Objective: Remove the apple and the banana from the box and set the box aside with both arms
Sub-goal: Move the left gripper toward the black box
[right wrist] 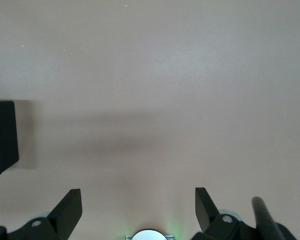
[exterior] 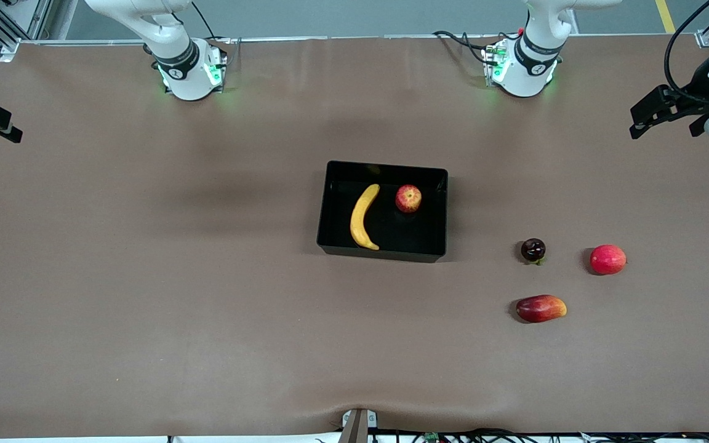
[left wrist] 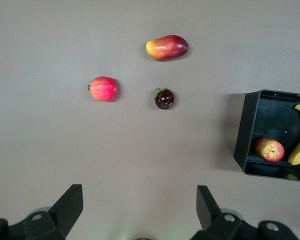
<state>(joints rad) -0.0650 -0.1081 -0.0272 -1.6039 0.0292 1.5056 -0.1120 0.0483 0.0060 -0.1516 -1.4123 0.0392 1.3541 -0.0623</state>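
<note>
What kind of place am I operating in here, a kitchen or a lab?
Most likely a robotics lab bench: a brown-covered table, two white arm bases lit green bolted along its edge, and loose cables. No kitchen fittings show.

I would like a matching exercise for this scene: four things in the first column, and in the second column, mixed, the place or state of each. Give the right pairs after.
Column one
1. banana
2. mango
3. dark round fruit
4. left gripper

Column two
A. on the bare table, nearest to the front camera of all the fruits
B. open and holding nothing, up over the table at the left arm's end
C. lying in the black tray beside the apple
D. on the table between the tray and the pink-red round fruit

Pairs: 1-C, 2-A, 3-D, 4-B
</note>
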